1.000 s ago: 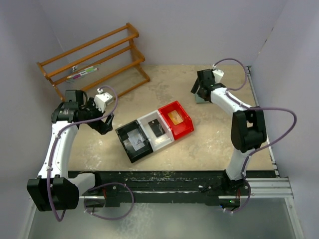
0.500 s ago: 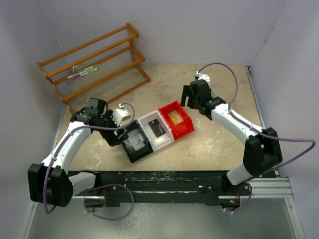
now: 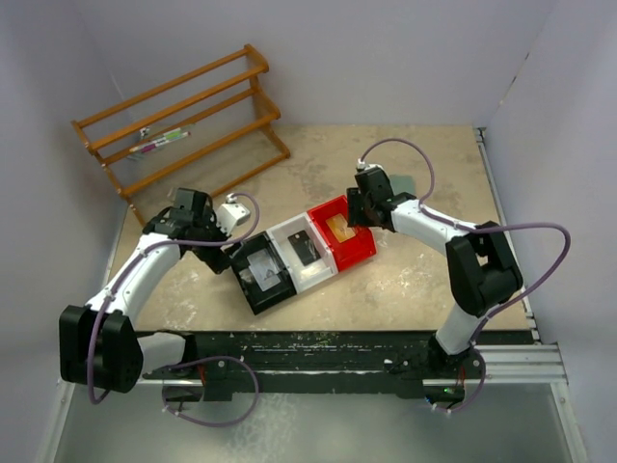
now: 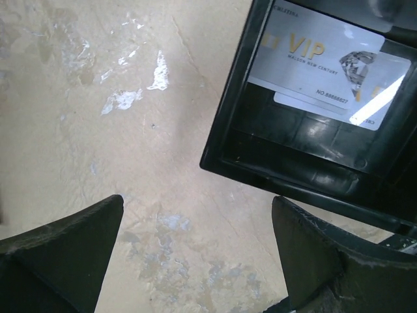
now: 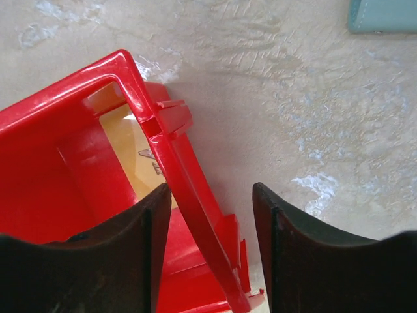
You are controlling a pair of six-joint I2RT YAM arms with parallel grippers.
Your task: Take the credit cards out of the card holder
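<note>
Three bins sit in a row mid-table. The red bin (image 3: pixel 342 231) holds an orange-gold credit card (image 5: pixel 133 147), the white bin (image 3: pixel 304 253) a black card (image 3: pixel 303 247), and the black bin (image 3: pixel 258 275) silvery VIP cards (image 4: pixel 319 59). The grey-green card holder (image 5: pixel 381 16) lies on the table behind the red bin, partly hidden by the right arm in the top view (image 3: pixel 406 183). My right gripper (image 5: pixel 212 195) is open and straddles the red bin's far wall, one finger inside and one outside. My left gripper (image 4: pixel 197 208) is wide open over bare table beside the black bin's outer wall.
A wooden rack (image 3: pixel 183 111) stands at the back left with a pen-like item (image 3: pixel 160 143) on a rail. Grey walls close in the table on the left, back and right. A metal rail (image 3: pixel 506 227) runs along the right edge.
My right arm has swung from the card holder at the back right over to the red bin, its jaws narrowing. My left arm has come down by the black bin's side.
</note>
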